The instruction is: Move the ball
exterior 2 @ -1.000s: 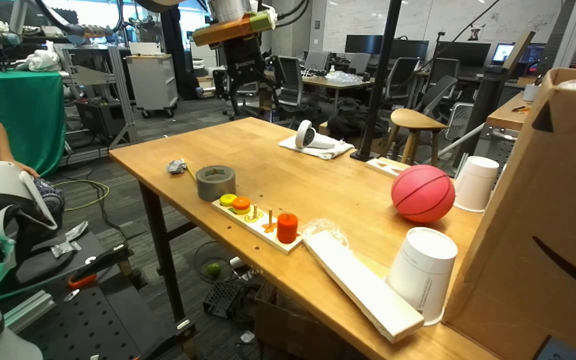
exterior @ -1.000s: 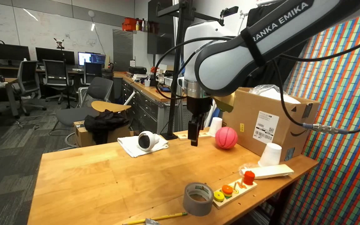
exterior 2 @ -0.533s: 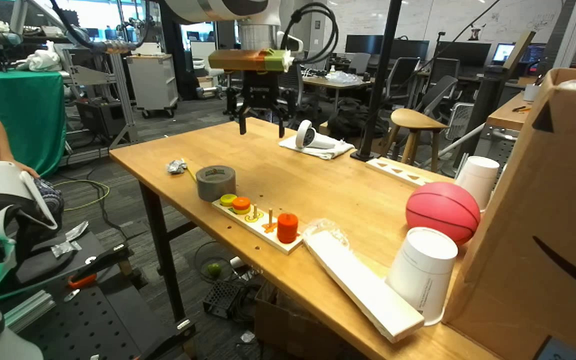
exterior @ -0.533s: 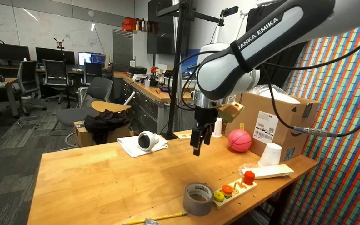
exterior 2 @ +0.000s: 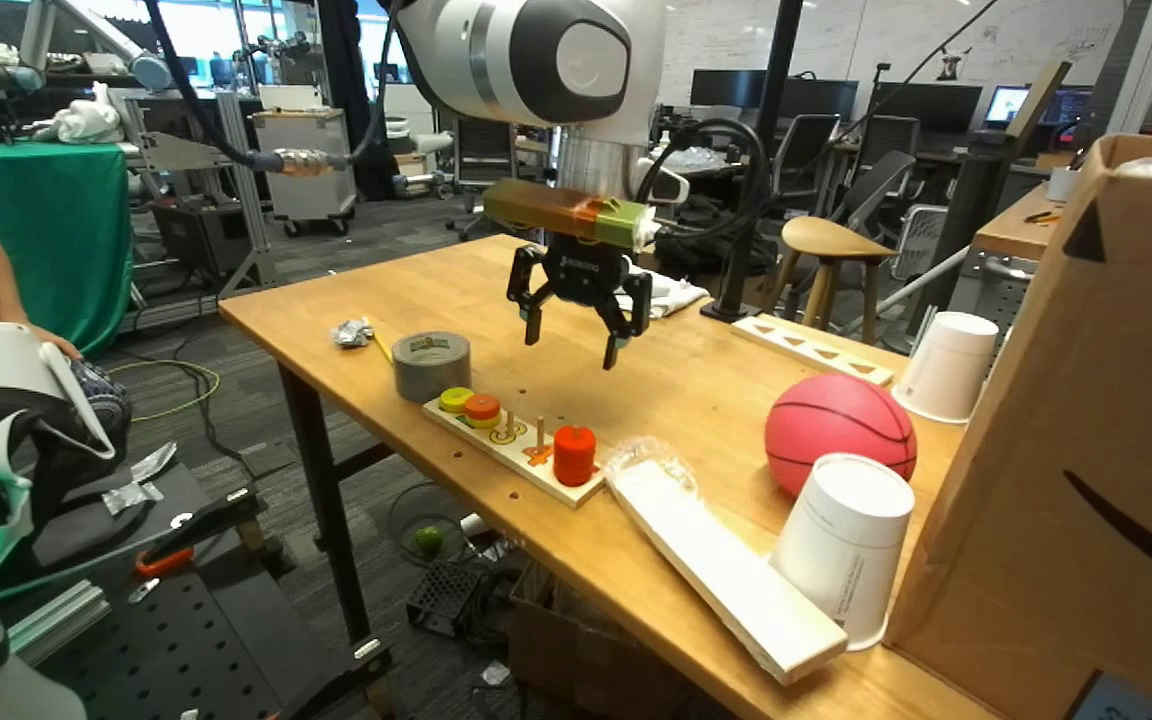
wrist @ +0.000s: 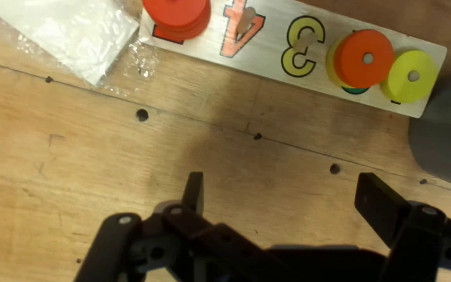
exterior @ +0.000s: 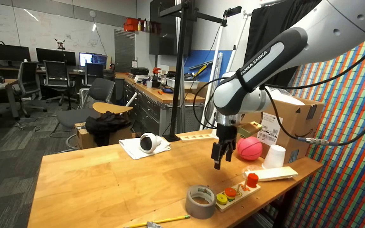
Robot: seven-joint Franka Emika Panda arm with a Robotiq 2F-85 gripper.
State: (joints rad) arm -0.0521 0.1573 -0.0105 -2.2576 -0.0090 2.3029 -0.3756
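Note:
The pink-red ball [exterior: 249, 150] with dark seams rests on the wooden table [exterior: 106, 177] near the cardboard box. In an exterior view the ball [exterior 2: 826, 435] is partly hidden behind the nearer upturned white cup; I cannot tell whether they touch. My gripper [exterior: 223, 163] is open and empty above the table, apart from the ball and off to its side. It also hangs open in an exterior view [exterior 2: 573, 348], pointing down. In the wrist view the fingers [wrist: 280, 176] are wide apart with bare wood between them, and the ball is out of view.
The cardboard box [exterior 2: 1066, 480] stands at the table's end, with the upturned cup [exterior 2: 851, 550] and another cup [exterior 2: 946, 368]. A peg board [wrist: 264, 51], a wrapped white slab [exterior 2: 726, 570] and the tape roll [exterior 2: 433, 367] line one edge. A black pole [exterior: 180, 79] rises opposite.
The ball has rolled, first toward the box, then along it toward the nearer cup. The gripper has come down over the table and moved nearer the ball, staying open.

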